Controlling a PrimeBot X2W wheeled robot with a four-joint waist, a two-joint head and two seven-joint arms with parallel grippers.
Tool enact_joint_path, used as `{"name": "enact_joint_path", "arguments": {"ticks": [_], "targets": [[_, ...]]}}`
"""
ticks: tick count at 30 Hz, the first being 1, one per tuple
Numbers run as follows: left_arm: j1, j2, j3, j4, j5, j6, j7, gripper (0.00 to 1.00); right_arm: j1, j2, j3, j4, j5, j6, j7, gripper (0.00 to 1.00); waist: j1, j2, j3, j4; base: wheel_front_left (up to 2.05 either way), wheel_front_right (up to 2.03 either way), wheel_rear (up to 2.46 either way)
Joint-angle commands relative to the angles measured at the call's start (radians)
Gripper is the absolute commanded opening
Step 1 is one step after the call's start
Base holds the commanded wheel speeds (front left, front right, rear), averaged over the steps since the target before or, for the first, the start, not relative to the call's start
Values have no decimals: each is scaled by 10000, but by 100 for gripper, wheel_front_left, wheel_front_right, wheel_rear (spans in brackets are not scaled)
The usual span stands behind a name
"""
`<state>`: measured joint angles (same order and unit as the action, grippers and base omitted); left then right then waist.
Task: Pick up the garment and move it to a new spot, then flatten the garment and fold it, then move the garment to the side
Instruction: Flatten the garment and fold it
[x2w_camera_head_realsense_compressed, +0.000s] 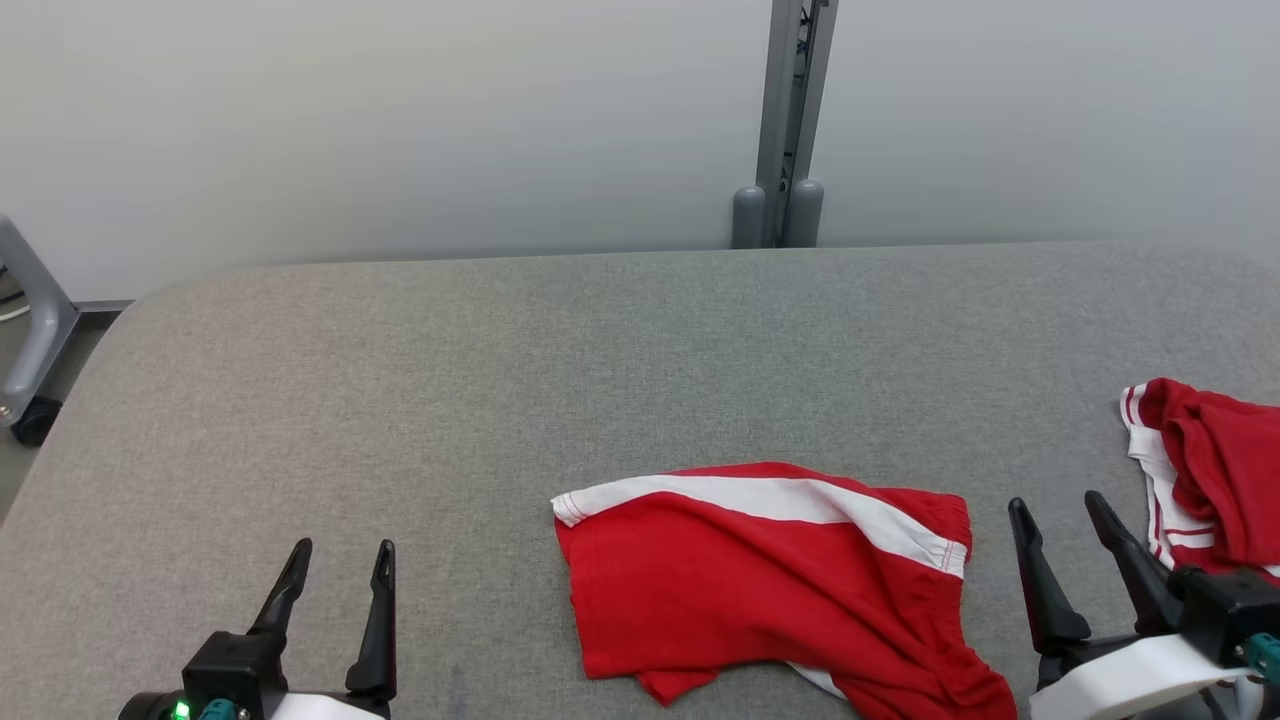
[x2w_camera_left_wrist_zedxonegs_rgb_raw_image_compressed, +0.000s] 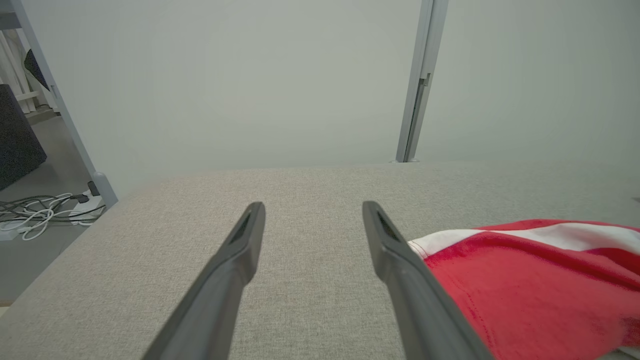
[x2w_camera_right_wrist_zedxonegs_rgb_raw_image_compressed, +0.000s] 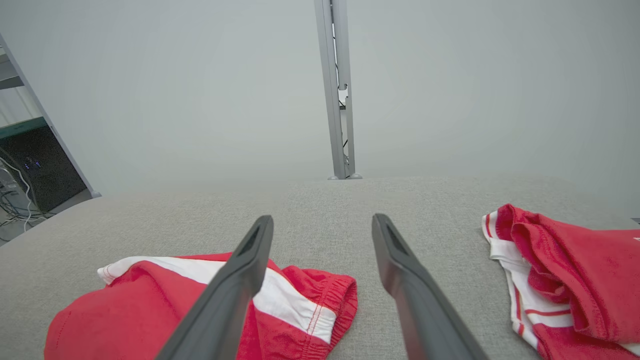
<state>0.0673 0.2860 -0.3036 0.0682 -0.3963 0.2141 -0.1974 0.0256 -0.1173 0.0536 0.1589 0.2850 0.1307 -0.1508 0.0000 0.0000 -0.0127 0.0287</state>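
Fingers: the left gripper (x2w_camera_head_realsense_compressed: 342, 548), at the lower left of the head view, holds its two dark fingers (x2w_camera_left_wrist_zedxonegs_rgb_raw_image_compressed: 235, 265) spread wide with nothing between them. The right gripper (x2w_camera_head_realsense_compressed: 1055, 502), at the lower right, also stands open and empty, its fingers (x2w_camera_right_wrist_zedxonegs_rgb_raw_image_compressed: 405, 270) well apart.
Garment: red shorts (x2w_camera_head_realsense_compressed: 740, 590) with a white band lie loose on the table in the lower middle of the head view. The band runs slantwise along the upper edge. The lower right part is rumpled and runs off the bottom of the frame. Neither gripper has hold of it.
Garment and right gripper: the fingertips stand just right of the shorts' upper right corner, clear of the cloth. In the right wrist view the shorts (x2w_camera_right_wrist_zedxonegs_rgb_raw_image_compressed: 165, 310) fill the lower left, and the finger on that side crosses in front of the white band.
Garment and left gripper: well apart in the head view, with bare table between them. In the left wrist view the shorts (x2w_camera_left_wrist_zedxonegs_rgb_raw_image_compressed: 540, 280) show at the lower right, behind the finger on that side.
Second garment: a bunched red piece (x2w_camera_head_realsense_compressed: 1200, 470) with white trim and thin red stripes lies at the right edge of the head view, beyond the right gripper.
Table: covered in grey fabric (x2w_camera_head_realsense_compressed: 500, 380).
Post: a grey metal upright (x2w_camera_head_realsense_compressed: 790, 120) behind the far edge, upper middle.
Wall: pale and plain (x2w_camera_head_realsense_compressed: 400, 120).
Frame leg: grey, with a dark caster (x2w_camera_head_realsense_compressed: 30, 330), at the left edge.
Cables: white and dark, on the floor (x2w_camera_left_wrist_zedxonegs_rgb_raw_image_compressed: 35, 212) at the left edge of the left wrist view.
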Motion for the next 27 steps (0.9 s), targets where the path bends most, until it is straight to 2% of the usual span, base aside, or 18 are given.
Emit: {"name": "enact_joint_path", "arguments": {"ticks": [1, 5, 13, 25, 27], "targets": [[158, 100, 62, -115, 18, 128, 28, 100, 105, 52, -221, -454, -331, 1, 166, 100, 0, 0, -106, -50, 0, 0, 0], [337, 158, 17, -269, 83, 249, 149, 100, 299, 179, -464, -1172, -784, 1, 568, 100, 0, 0, -192, -55, 0, 0, 0], [483, 225, -35, -467, 16, 332, 270, 100, 683, 326, -557, -1918, -953, 1, 1021, 100, 0, 0, -207, -32, 0, 0, 0], [185, 238, -183, -388, -28, 350, 501, 100, 767, 460, -594, -2188, -907, 1, 1194, 100, 0, 0, -109, -35, 0, 0, 0], [-137, 165, -293, -311, -70, 198, 642, 100, 677, 470, -590, -2210, -889, 1, 1212, 100, 0, 0, -21, -50, 0, 0, 0]]}}
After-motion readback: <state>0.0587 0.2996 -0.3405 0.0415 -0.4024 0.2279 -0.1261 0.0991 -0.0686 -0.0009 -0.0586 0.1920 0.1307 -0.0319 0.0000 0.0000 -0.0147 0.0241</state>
